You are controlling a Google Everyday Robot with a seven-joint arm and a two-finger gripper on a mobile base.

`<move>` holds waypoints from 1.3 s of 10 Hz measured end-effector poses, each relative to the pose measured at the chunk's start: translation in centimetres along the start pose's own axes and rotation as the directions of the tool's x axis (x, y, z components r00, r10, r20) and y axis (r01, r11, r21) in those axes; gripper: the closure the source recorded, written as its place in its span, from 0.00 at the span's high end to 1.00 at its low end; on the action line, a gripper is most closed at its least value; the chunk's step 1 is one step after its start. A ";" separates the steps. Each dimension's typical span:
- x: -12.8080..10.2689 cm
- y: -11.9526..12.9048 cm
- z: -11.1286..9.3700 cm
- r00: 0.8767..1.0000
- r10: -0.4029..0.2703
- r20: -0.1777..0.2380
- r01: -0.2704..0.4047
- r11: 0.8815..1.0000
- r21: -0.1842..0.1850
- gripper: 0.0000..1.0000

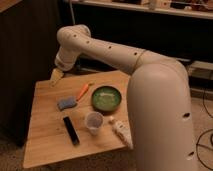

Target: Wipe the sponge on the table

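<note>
Claw (56,75) hovers above far corner of table (45,131), apart from sponge (66,103).

Over bench (45,140) far-left corner: pincer (56,75), apart from sponge (66,103). Sponge lies flat just beside slim orange object (83,91); green bowl (106,97) to their right, black bar (70,130) nearer me.

A small blue-grey sponge (66,103) lies flat on the light wooden worktop (45,132), left of centre. The gripper (56,75) hangs over the worktop's far left corner, apart from the sponge.
</note>
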 end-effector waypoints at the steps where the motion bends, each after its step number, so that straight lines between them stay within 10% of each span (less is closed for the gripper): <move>1: 0.0 0.0 0.0 1.000 0.000 0.000 0.000 1.000 0.000 0.80; 7: -1.2 0.6 3.3 0.998 -0.070 -0.003 0.070 0.997 -0.036 0.80; 13: 2.1 1.8 17.1 0.990 -0.088 -0.110 0.083 0.995 -0.048 0.80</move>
